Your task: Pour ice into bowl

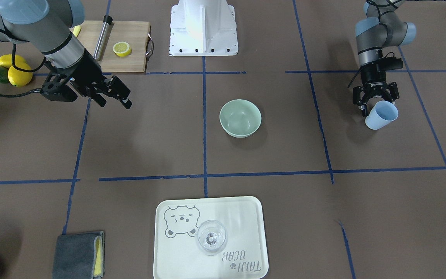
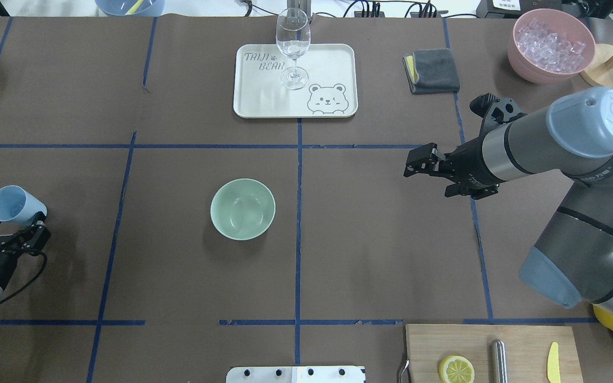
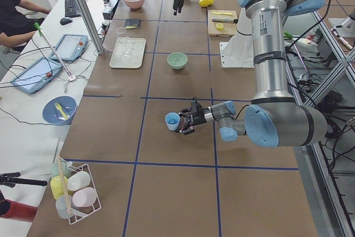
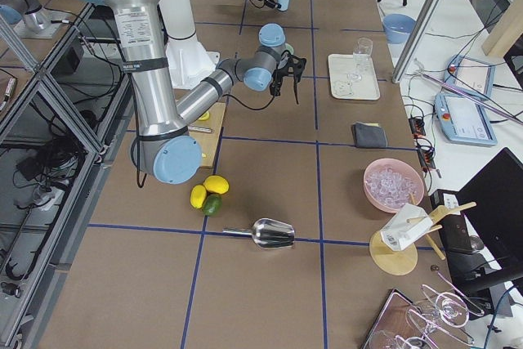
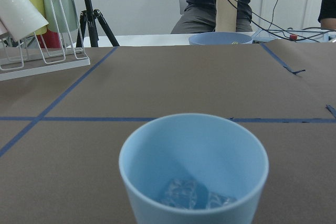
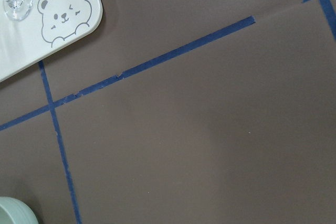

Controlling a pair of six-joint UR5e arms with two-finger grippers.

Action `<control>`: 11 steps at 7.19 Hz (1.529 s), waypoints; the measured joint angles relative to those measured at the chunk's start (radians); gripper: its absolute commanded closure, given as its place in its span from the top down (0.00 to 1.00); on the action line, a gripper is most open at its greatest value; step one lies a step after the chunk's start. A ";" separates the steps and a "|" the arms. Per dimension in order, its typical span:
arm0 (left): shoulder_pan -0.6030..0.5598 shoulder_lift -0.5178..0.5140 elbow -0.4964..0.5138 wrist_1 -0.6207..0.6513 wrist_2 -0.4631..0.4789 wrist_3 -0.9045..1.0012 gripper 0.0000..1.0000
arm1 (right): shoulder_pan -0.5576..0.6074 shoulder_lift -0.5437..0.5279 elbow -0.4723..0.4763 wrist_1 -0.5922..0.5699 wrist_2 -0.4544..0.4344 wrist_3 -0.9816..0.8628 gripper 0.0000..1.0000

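The pale mint-green bowl stands upright near the table's middle; it also shows in the front view and at the bottom left corner of the right wrist view. My left gripper is open at a light blue cup at the table's left side, well apart from the bowl. The cup is upright, and a few clear ice cubes lie at its bottom. My right gripper is open and empty, held above the table to the right of the bowl.
A pink container of ice stands at the far right. A cream bear tray holds a wine glass. A grey cloth lies beside it. A cutting board with a lemon half sits at the near right.
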 measured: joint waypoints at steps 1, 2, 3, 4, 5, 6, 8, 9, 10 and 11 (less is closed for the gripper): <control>-0.013 -0.006 0.001 0.001 0.000 0.006 1.00 | 0.000 0.000 -0.001 0.000 0.000 0.000 1.00; -0.027 -0.021 0.007 0.002 0.000 0.010 1.00 | -0.001 0.000 -0.002 0.000 -0.001 0.000 1.00; -0.041 -0.040 0.015 0.003 0.000 0.018 0.99 | -0.003 0.000 -0.003 0.000 -0.001 0.001 1.00; -0.057 -0.056 0.021 0.003 -0.002 0.028 0.98 | -0.004 0.001 -0.006 0.000 -0.002 0.002 1.00; -0.072 -0.063 0.024 0.003 -0.005 0.038 0.89 | -0.006 0.002 -0.006 0.000 -0.002 0.004 1.00; -0.083 -0.067 0.024 0.002 -0.007 0.044 0.62 | -0.008 0.003 -0.007 0.000 -0.002 0.006 1.00; -0.091 -0.072 0.024 0.000 -0.007 0.047 0.18 | -0.010 0.004 -0.007 0.000 -0.002 0.009 1.00; -0.092 -0.072 0.024 -0.010 -0.008 0.050 0.01 | -0.010 0.004 -0.006 0.000 -0.001 0.011 1.00; -0.096 -0.074 0.021 -0.035 -0.007 0.074 0.00 | -0.010 0.004 -0.005 0.000 -0.001 0.013 1.00; -0.103 -0.076 0.018 -0.102 -0.005 0.142 0.00 | -0.010 0.005 -0.004 0.000 0.000 0.013 1.00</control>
